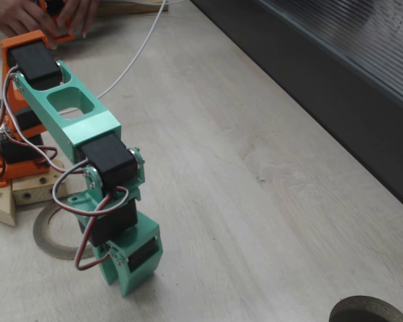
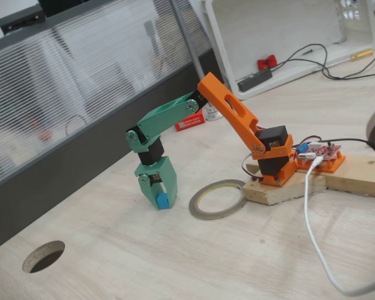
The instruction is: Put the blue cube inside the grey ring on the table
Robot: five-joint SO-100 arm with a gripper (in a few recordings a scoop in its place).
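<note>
One teal gripper [image 2: 162, 201] pointed straight down, tip at the table [image 2: 175, 262], fingers clamped on the blue cube [image 2: 164, 201]. Cube sat low at table level, just beside the grey ring [image 2: 217, 199] but outside it. Ring lay flat against the arm's wooden base [image 2: 281, 187].

You've got the gripper [image 2: 160, 199] down at the table [image 2: 175, 262], jaws closed around the blue cube [image 2: 163, 200], just left of the grey ring [image 2: 217, 199].
</note>
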